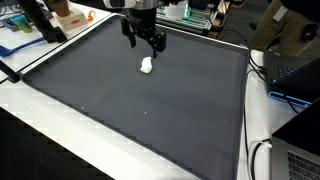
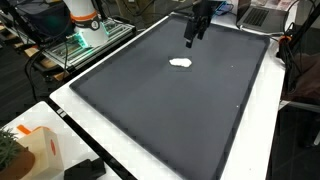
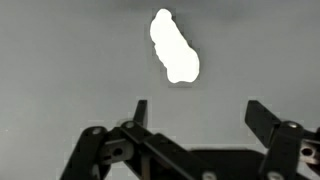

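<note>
Lying flat on dark mat [image 1: 120, 110]: small white elongated lumpy object [image 3: 174, 47]; gripper [image 3: 196, 108] spread wide, empty.

Black two-finger metal gripper [image 3: 197, 107] under a dark wrist housing [image 1: 140, 12].

Along the lower edge of the wrist view the gripper is matte black. It has two flat fingers [image 3: 141, 113] with squared, slightly slanted tips. Each finger is carried on paired black linkage bars [image 3: 160, 152], joined by round pivot pins [image 3: 93, 134] with paler grey centres. In both exterior views the gripper [image 1: 146, 45] [image 2: 191, 41] reads as a small dark forked shape near the top of the frame. The blocky housing above it is dark with a lighter patch, too small to show screws or markings.
</note>
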You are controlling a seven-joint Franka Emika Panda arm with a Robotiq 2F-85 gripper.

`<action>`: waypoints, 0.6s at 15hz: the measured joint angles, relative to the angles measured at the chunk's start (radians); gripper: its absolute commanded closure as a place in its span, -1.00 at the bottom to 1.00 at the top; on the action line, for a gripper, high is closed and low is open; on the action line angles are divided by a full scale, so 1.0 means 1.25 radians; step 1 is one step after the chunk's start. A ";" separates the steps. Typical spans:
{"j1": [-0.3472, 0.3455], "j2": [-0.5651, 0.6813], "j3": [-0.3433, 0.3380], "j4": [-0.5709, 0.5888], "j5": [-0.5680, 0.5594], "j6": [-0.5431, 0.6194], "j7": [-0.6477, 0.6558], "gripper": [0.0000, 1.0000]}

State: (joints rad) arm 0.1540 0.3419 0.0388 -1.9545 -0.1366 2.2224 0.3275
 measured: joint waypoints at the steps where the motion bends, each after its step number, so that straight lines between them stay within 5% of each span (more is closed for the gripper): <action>1: 0.000 0.003 0.000 0.005 0.001 -0.002 0.000 -1.00; 9: 0.001 0.028 -0.006 0.075 -0.004 -0.062 0.001 -1.00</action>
State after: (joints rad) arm 0.1547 0.3768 0.0312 -1.8611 -0.1417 2.1449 0.3285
